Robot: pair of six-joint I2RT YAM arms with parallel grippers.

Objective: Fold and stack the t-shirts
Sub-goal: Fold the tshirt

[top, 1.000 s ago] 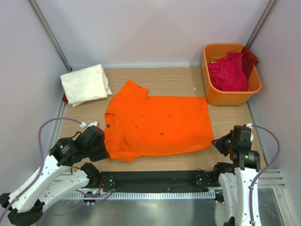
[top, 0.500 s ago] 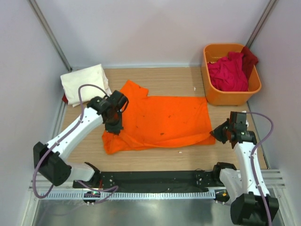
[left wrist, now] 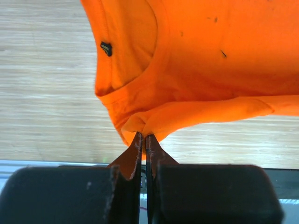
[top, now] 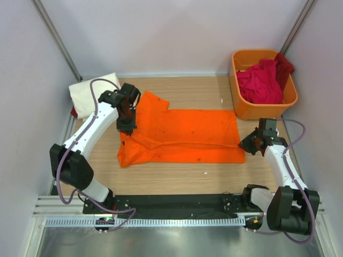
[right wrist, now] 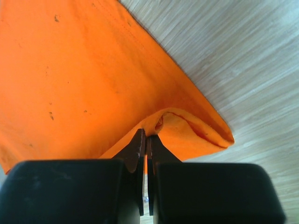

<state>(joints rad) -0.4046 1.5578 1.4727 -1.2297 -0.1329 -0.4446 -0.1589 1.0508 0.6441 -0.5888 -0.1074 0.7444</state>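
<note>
Wooden counter (top: pixel 193 91) has the orange t-shirt (top: pixel 187 134) spread across the middle, collar end left, with a fold running along it. The orange tub (top: pixel 262 111) at far right holds the crimson shirts (top: pixel 260 83), and the cream-white shirt (top: pixel 88 93) sits folded far left. Left gripper (left wrist: pixel 144 136) is pinched tight on bunched cloth by the collar, right gripper (right wrist: pixel 144 133) clamped on the shirt's right-hand corner.

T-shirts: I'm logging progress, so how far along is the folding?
Done: the cream shirt lies folded at the far left. In hand: the left pincer and right pincer are shut on the orange shirt, partway folded. Left: finishing it, stacking, and the red shirts in the tub.
</note>
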